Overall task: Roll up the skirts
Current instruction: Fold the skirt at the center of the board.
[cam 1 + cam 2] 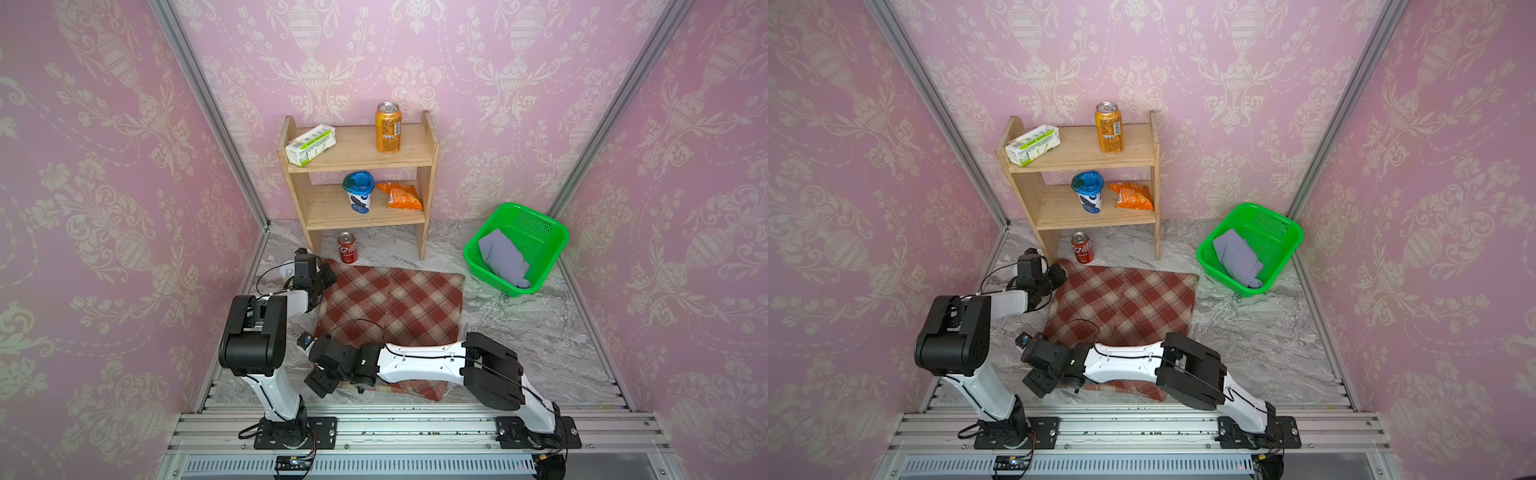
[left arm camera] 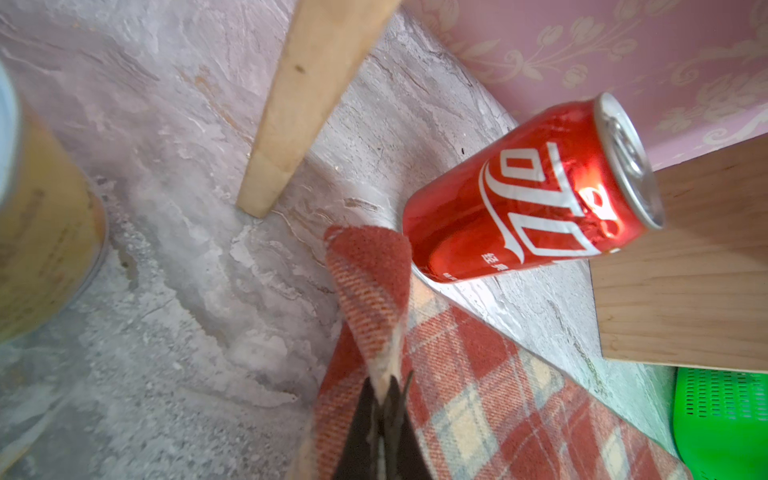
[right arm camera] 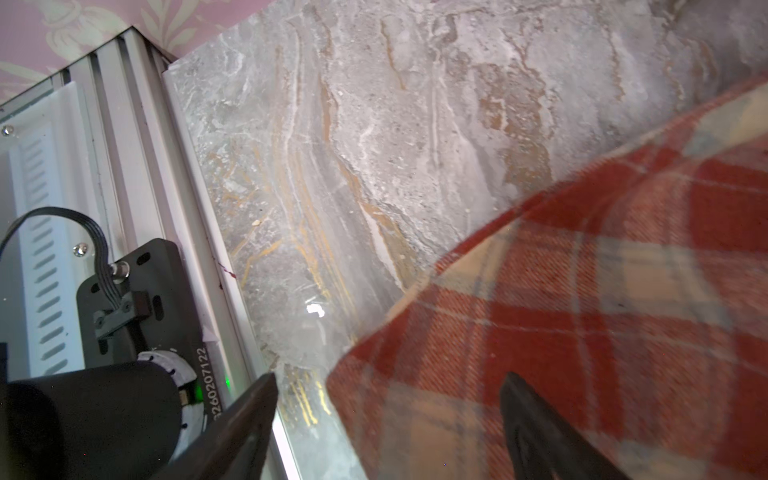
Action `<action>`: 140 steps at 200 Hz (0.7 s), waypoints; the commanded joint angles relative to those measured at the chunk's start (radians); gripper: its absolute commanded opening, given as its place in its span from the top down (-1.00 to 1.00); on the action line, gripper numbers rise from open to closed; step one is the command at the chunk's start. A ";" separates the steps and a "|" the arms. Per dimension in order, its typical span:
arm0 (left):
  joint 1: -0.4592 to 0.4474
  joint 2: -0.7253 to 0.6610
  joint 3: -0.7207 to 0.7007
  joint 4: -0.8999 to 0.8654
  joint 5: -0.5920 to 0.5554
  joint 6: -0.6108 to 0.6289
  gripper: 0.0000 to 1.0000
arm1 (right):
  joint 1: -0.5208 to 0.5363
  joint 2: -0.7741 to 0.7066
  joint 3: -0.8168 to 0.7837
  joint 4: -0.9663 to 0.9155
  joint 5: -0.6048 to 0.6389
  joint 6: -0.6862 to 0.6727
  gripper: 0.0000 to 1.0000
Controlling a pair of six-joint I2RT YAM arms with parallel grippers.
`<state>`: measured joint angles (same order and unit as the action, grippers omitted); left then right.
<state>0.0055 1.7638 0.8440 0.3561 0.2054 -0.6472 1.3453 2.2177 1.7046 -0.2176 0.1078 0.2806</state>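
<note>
I am holding my right gripper (image 3: 388, 378) over the near left corner of the plaid skirt (image 1: 390, 303), close to the front edge of the marble table (image 1: 519, 332); its jaws are standing wide apart, one finger over the cloth and the other over bare marble, and they are not clamping anything. The plaid skirt is lying spread flat across the middle of the table, with my right arm reaching across its near part. At the far left corner of the skirt, my left gripper (image 2: 388, 399) is pinching the cloth with its jaws pressed together, and the wrist view is showing that corner standing up as a folded flap above the rest of the fabric. Just beyond this corner a red can (image 1: 347, 247) is standing upright beneath the wooden shelf (image 1: 357, 153). Farther back on the right, the lavender skirt (image 1: 500, 257) is lying crumpled inside the green basket (image 1: 532, 230), well apart from both grippers.
</note>
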 commanded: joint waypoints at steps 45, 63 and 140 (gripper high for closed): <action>0.018 -0.031 0.000 -0.031 0.050 -0.028 1.00 | 0.044 0.065 -0.003 -0.016 0.142 -0.050 -0.71; 0.018 -0.023 -0.002 -0.022 0.055 -0.037 1.00 | 0.043 0.079 -0.009 -0.005 0.165 -0.058 -0.69; 0.024 -0.010 -0.002 -0.006 0.058 -0.046 1.00 | 0.010 0.120 -0.009 -0.030 0.237 -0.050 1.00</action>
<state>0.0170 1.7535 0.8444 0.3431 0.2417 -0.6727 1.3788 2.3154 1.7088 -0.2184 0.3084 0.2211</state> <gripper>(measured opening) 0.051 0.189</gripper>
